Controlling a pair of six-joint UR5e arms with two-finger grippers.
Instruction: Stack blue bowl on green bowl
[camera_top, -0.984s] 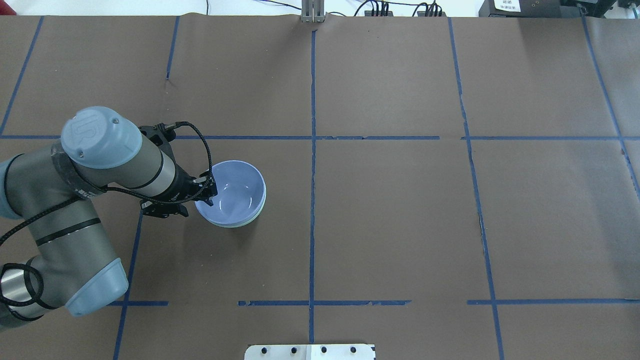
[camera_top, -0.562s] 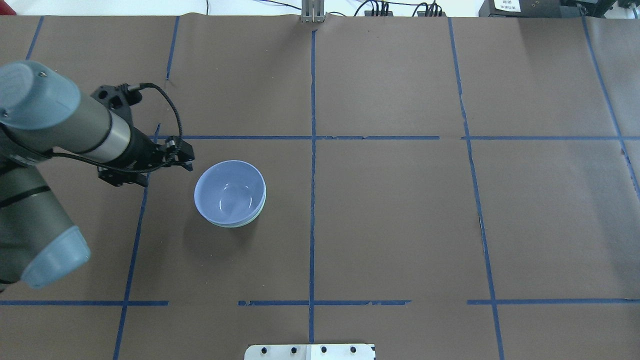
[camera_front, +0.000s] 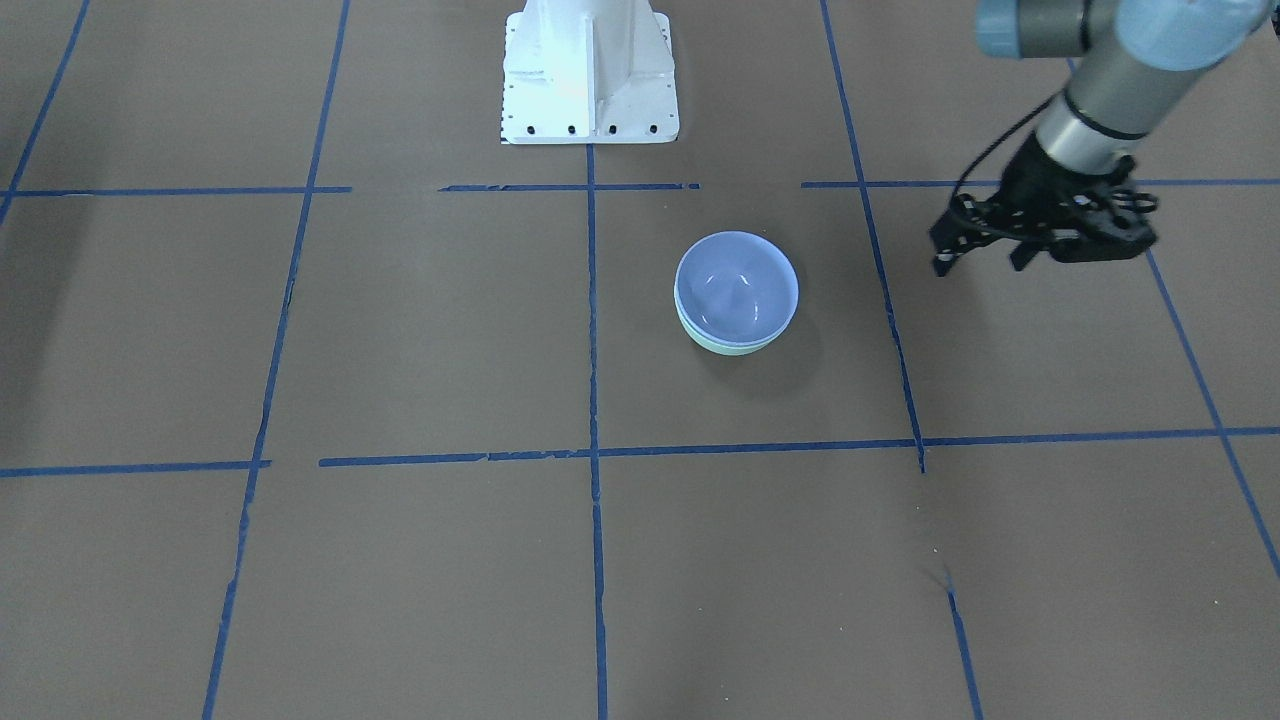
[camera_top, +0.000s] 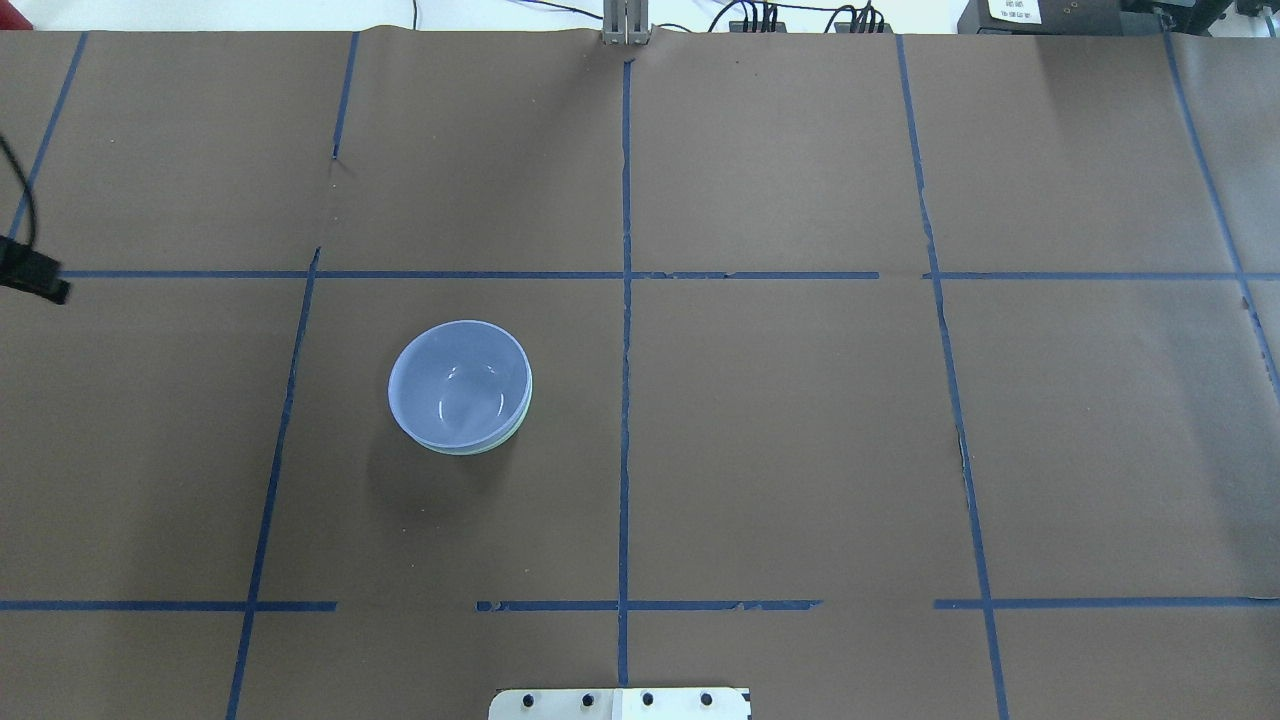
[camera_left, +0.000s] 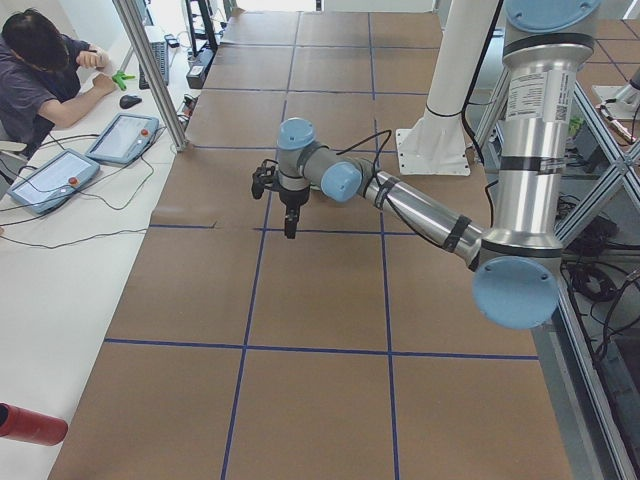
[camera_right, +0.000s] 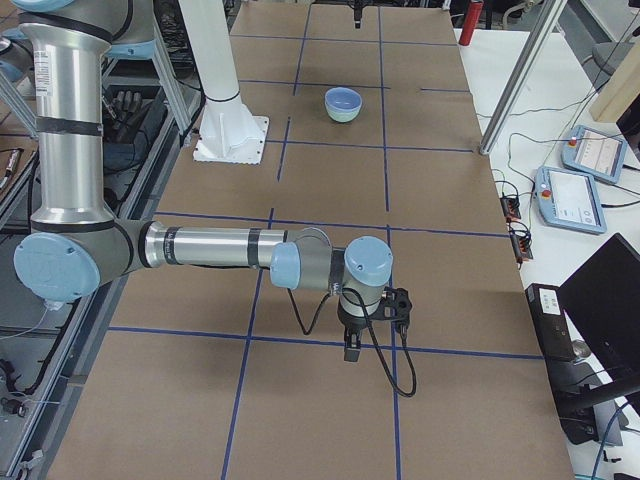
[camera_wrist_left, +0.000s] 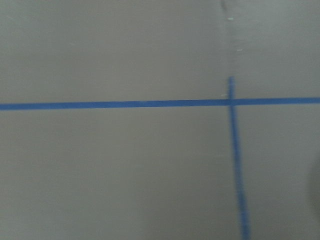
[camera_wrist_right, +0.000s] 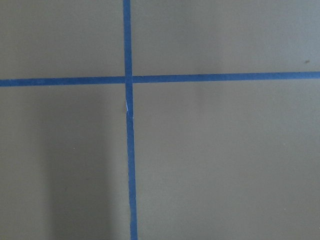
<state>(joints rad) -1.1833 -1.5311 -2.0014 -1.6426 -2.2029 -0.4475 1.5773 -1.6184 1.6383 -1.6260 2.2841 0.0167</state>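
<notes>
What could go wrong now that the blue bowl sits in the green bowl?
The blue bowl just rests inside the green bowl. Both look glossy, so a bump might slide it. The open left gripper hangs off to one side of the stack, and a low sweep back could knock it.

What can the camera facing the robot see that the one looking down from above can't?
Only the front-facing view shows the whole left gripper, open and empty, off to the side of the bowls, and more than an edge of the robot's white pedestal. Only the overhead view shows the cables past the table's far edge; there the gripper is just a black sliver at the picture's edge. Both show the blue bowl sitting inside the green bowl on the brown table.
</notes>
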